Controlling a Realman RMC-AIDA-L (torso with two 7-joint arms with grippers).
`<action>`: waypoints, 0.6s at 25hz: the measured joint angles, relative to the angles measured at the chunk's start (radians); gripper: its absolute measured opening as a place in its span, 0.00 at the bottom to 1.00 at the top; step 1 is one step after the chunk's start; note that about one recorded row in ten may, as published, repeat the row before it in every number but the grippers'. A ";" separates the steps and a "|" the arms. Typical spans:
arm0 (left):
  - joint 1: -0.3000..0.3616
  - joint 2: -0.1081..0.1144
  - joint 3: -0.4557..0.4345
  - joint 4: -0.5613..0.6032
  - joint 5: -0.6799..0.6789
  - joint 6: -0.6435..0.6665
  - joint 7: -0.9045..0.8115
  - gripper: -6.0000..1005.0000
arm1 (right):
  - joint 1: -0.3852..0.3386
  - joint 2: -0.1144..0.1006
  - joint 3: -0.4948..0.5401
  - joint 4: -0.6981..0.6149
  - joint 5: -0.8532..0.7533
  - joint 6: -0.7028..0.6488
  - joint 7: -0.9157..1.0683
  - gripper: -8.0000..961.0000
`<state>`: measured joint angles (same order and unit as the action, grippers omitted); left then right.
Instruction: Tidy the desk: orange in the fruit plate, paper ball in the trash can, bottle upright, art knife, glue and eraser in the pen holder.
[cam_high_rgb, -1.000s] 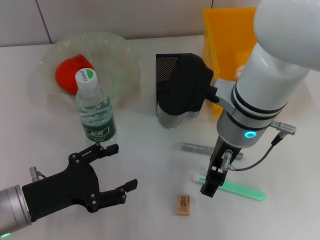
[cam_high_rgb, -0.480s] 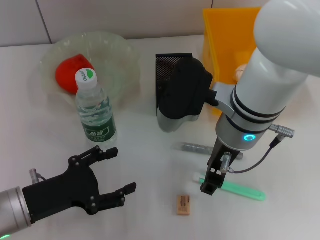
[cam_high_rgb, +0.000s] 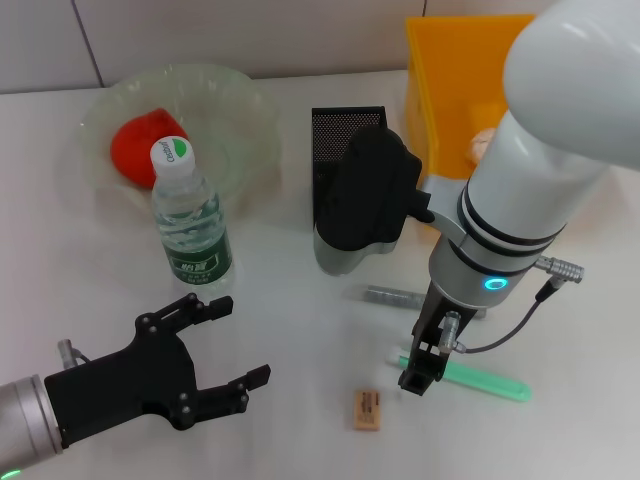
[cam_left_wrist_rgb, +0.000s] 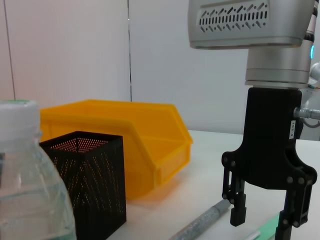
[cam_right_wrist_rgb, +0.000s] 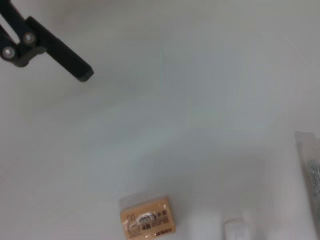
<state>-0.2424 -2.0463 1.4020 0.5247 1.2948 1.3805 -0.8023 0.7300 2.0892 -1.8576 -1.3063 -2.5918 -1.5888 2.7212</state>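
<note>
Step in hand (judged): pen-holder items. Right gripper (cam_high_rgb: 420, 378) hovers above green art knife (cam_high_rgb: 478, 381), jaws parted, nothing gripped. Knife, grey glue stick (cam_high_rgb: 392, 296), eraser (cam_high_rgb: 367, 410) lie on desk near pen holder (cam_high_rgb: 343, 145). Next: lower, straddle knife, clamp. Left gripper (cam_high_rgb: 220, 345) idle, released, beside upright bottle (cam_high_rgb: 189, 223). Versus earlier frame: right arm slightly lower.

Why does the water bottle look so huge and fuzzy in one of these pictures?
In the left wrist view the bottle sits right against the lens, so it is blurred and cropped; the pen holder behind looks sharper. In the head view the bottle looks ordinary.
</note>
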 joint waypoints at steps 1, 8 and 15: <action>-0.001 0.000 0.000 -0.003 0.000 0.000 0.000 0.86 | 0.000 0.000 0.000 0.005 0.000 0.003 0.000 0.63; -0.004 0.000 0.000 -0.006 0.000 0.004 0.000 0.86 | 0.007 0.000 -0.033 0.019 0.000 0.019 -0.005 0.63; -0.005 0.000 0.000 -0.006 0.000 0.005 0.000 0.86 | 0.009 -0.001 -0.039 0.019 -0.004 0.027 -0.021 0.63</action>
<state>-0.2470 -2.0463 1.4020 0.5184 1.2947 1.3855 -0.8023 0.7388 2.0881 -1.8961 -1.2869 -2.5954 -1.5616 2.7003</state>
